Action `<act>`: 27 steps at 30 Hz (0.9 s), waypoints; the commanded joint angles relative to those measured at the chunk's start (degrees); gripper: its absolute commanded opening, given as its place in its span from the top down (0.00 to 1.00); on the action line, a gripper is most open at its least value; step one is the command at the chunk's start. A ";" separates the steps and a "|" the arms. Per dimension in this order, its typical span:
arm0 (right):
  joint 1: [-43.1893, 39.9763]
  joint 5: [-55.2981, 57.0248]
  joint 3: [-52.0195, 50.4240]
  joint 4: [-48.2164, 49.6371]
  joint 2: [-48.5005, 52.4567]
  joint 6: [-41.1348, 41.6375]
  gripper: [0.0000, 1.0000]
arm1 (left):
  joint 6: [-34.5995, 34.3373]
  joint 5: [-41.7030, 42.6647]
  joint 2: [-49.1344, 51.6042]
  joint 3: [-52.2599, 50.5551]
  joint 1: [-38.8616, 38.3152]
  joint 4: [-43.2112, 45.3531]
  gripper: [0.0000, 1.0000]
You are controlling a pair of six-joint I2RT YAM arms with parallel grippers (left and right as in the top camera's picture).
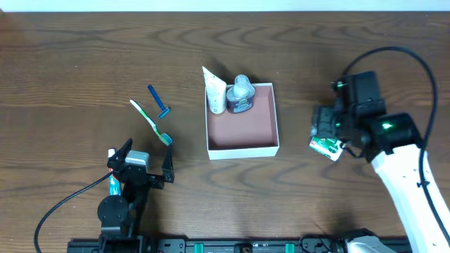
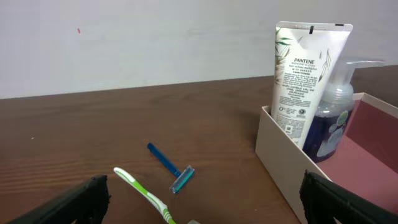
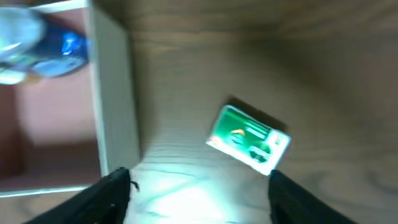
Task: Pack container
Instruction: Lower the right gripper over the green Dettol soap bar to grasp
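Container point(image 1: 242, 149) holds tube point(image 1: 215, 91), pump bottle point(image 1: 241, 95) (12 o'clock side); razor point(image 1: 159, 102), toothbrush point(image 1: 151, 121) at 9 o'clock, green box point(image 1: 325, 146) at 3 o'clock unpacked. Left fingers point(image 2: 68, 202), right fingers point(image 3: 106, 193) spread, empty.

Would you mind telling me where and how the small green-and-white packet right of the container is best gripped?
Probably across its two long edges, from straight above. The packet lies flat on the table, so only its thin sides offer purchase; it sits skewed to the container wall, so the wrist would need turning to match.
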 commanded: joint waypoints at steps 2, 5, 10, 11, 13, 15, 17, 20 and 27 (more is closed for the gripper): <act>-3.89 -1.60 -3.39 -0.02 0.28 2.08 0.22 | 0.57 0.81 0.04 -1.01 0.35 -1.90 0.02; -5.22 -1.79 -6.56 1.16 1.16 2.95 0.20 | 0.57 0.81 0.04 -1.01 0.35 -1.92 0.02; -5.42 -3.15 -12.02 7.67 3.02 -8.63 0.05 | 0.57 0.81 0.04 -1.01 0.35 -1.90 0.02; -5.42 -3.23 -13.05 9.01 3.39 -11.15 0.01 | 0.57 0.81 0.04 -1.01 0.35 -1.90 0.02; -5.42 -3.23 -15.41 12.57 4.55 -15.80 0.01 | 0.57 0.81 0.04 -1.01 0.35 -1.90 0.02; -5.42 -3.10 -17.53 16.87 5.81 -16.44 0.01 | 0.57 0.79 0.04 -1.01 0.35 -1.90 0.02; -5.42 -2.60 -19.85 21.64 7.21 -17.11 0.01 | 0.57 0.81 0.04 -1.01 0.35 -1.90 0.02; -5.42 -2.60 -22.86 27.10 9.01 -17.11 0.01 | 0.57 0.81 0.04 -1.01 0.35 -1.90 0.02; -5.42 -2.82 -26.23 28.79 11.82 -18.45 0.01 | 0.57 0.79 0.04 -1.01 0.35 -1.90 0.02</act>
